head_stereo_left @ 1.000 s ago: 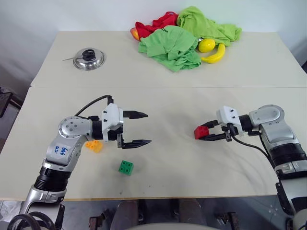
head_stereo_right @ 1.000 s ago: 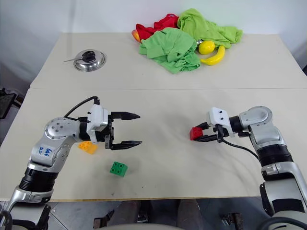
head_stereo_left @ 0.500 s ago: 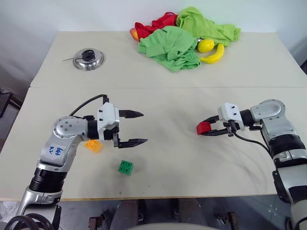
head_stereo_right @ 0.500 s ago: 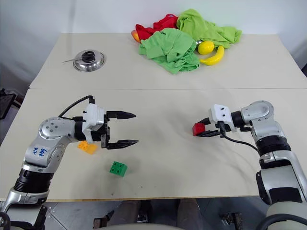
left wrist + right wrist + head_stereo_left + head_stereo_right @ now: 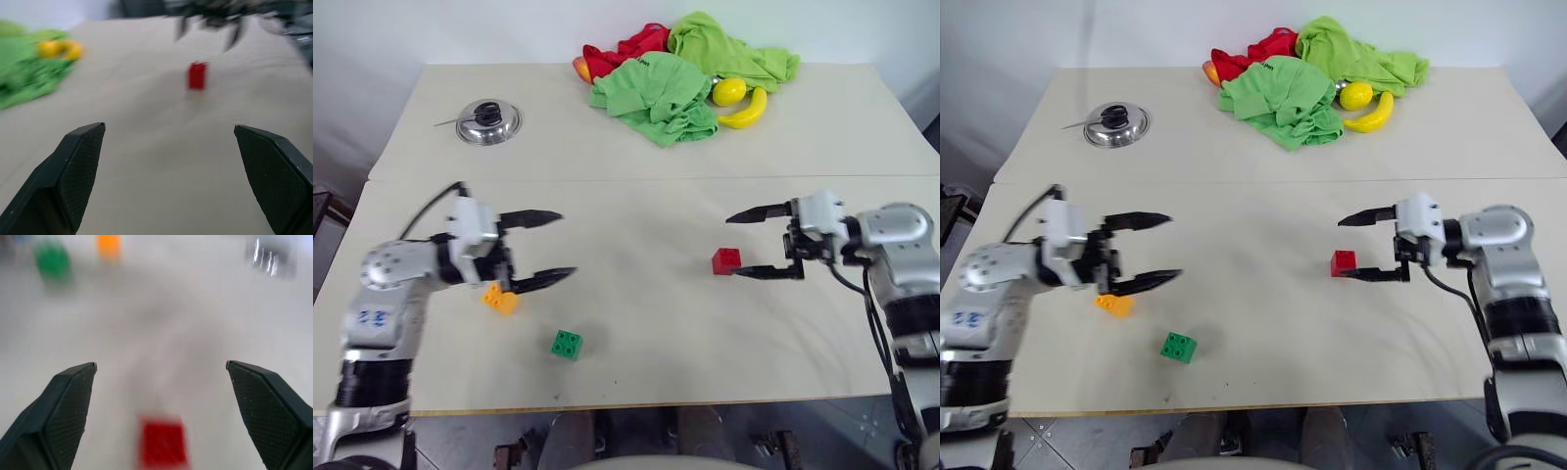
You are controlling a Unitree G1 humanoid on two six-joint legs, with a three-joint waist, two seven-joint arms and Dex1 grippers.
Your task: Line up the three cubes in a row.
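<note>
Nearest the bench's (image 5: 636, 382) front edge: green cube (image 5: 567, 344), at about 7 o'clock from bench centre, resting free with nothing touching it.

Next back, at 8 o'clock: orange-yellow cube (image 5: 499, 298), just beside and below the left gripper (image 5: 548, 249). Jaws wide open, empty, pointing level toward the middle. Compared with a second ago this arm has swung outward to the robot's left, uncovering the orange-yellow cube.

A little farther back, at 4 o'clock: red cube (image 5: 725, 260). Main change: a second ago the right gripper (image 5: 749, 243) was clamped on it; now the jaws are spread wide and lifted clear, and the cube sits alone on the bench just off the lower fingertip. Release confirmed in the right wrist view, red cube (image 5: 163, 442) between and below the open fingers (image 5: 68, 396).

Far side, 12 to 1 o'clock: green and red cloths (image 5: 675, 69), lemon (image 5: 729, 92), banana (image 5: 750, 111). At 10 o'clock: metal lid (image 5: 488, 121).

Judgement: red cube placed, but well apart from the other two; no row yet. Green and orange-yellow need moving into line.
</note>
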